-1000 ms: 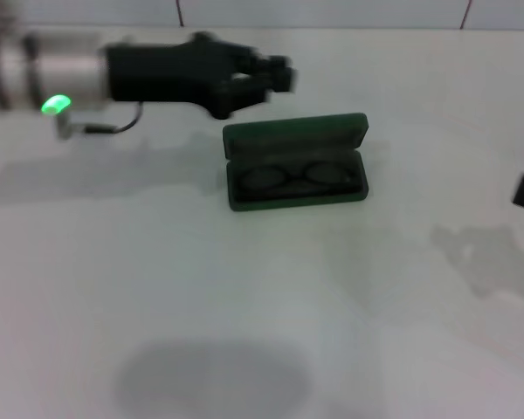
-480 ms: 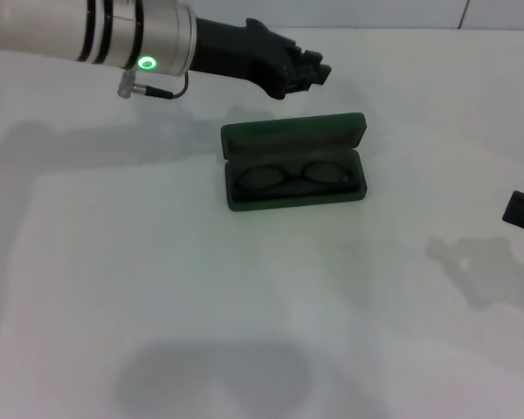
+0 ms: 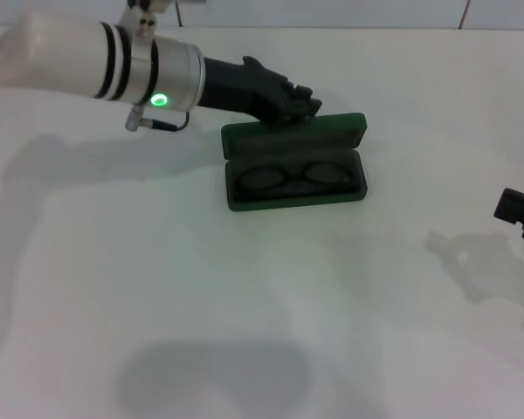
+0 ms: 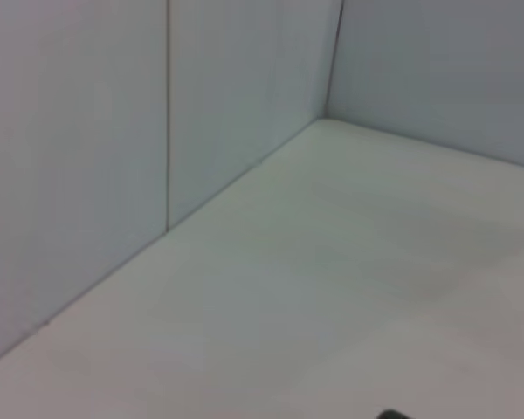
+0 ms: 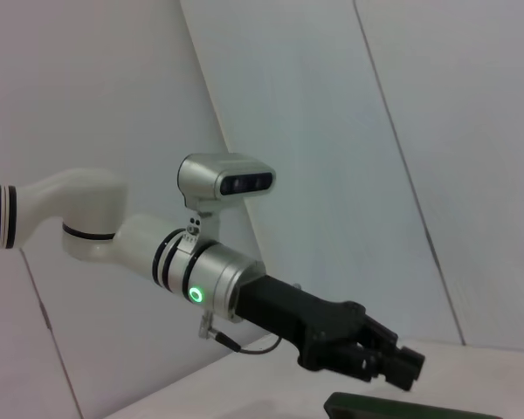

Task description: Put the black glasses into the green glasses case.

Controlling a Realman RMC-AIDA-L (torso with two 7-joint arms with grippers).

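The table [image 3: 244,305] held the open case [image 3: 295,161], the glasses [image 3: 294,176] lying inside. The left gripper [image 3: 301,105] hovered at the lid's rear edge, fingers seemingly closed and empty. The right gripper [image 3: 520,211] sat parked at the far right; its grip was unclear.

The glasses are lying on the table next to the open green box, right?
Not quite. The head view shows the black glasses lying inside the open green glasses case, not beside it on the table. The left gripper is at the lid's back edge.
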